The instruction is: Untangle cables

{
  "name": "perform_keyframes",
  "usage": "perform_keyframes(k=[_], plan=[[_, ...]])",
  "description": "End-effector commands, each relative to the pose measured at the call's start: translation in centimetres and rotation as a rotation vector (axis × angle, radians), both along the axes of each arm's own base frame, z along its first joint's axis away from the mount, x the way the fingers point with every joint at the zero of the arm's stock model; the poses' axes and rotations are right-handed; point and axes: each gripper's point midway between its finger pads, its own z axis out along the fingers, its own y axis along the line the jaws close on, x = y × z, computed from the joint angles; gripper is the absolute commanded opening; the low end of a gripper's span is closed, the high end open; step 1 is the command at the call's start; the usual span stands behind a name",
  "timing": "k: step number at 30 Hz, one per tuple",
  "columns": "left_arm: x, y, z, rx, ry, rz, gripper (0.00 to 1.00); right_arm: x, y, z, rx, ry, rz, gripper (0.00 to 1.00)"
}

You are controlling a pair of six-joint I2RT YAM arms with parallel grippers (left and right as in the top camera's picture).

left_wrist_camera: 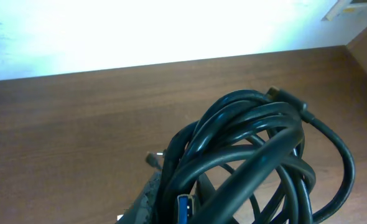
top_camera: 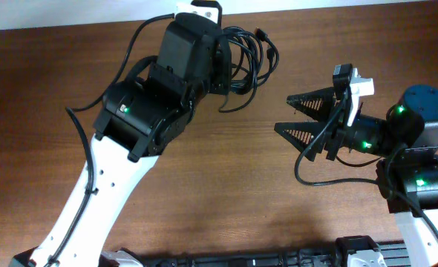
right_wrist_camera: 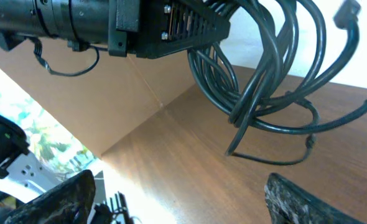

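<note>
Your left gripper (top_camera: pixel 223 63) jaws clench the looped bundle of thin black cables (top_camera: pixel 249 59) (lifted off the brown wooden surface (top_camera: pixel 241 185)), while your right gripper (top_camera: pixel 297 115), jaws spread and empty, likely needs one loose strand next.

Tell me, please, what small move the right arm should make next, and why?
Probably reach the open right gripper toward a loose strand of the cables: the left gripper holds the bundle up, and the right holds nothing.

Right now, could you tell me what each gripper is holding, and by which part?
The left gripper is shut on the cables, gripping the looped bundle near its top. The right gripper is open and holds nothing.
</note>
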Motion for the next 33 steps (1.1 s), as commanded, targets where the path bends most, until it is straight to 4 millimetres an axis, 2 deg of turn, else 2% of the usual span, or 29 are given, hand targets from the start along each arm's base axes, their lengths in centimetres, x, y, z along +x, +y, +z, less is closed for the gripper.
perform_keyframes(k=[1, 5, 14, 22, 30, 33], plan=[[0.3, 0.4, 1.4, -0.034, -0.038, 0.032, 0.00, -0.6, 0.2, 0.4, 0.000, -0.021, 0.018, 0.88], [0.2, 0.3, 1.5, -0.037, -0.037, 0.026, 0.00, -0.6, 0.2, 0.3, 0.000, -0.017, 0.018, 0.88], [-0.4, -1.5, 1.7, -0.090, -0.021, -0.064, 0.00, -0.5, 0.1, 0.3, 0.000, -0.017, 0.015, 0.88], [-0.5, -1.6, 1.7, -0.081, -0.023, -0.080, 0.00, -0.5, 0.1, 0.3, -0.001, -0.017, 0.014, 0.88], [-1.8, -3.8, 1.7, 0.023, -0.076, -0.334, 0.00, -0.5, 0.1, 0.3, -0.001, -0.017, 0.013, 0.88], [-1.9, -3.8, 1.6, 0.110, -0.116, -0.404, 0.00, -0.5, 0.1, 0.3, -0.002, -0.017, 0.010, 0.88]])
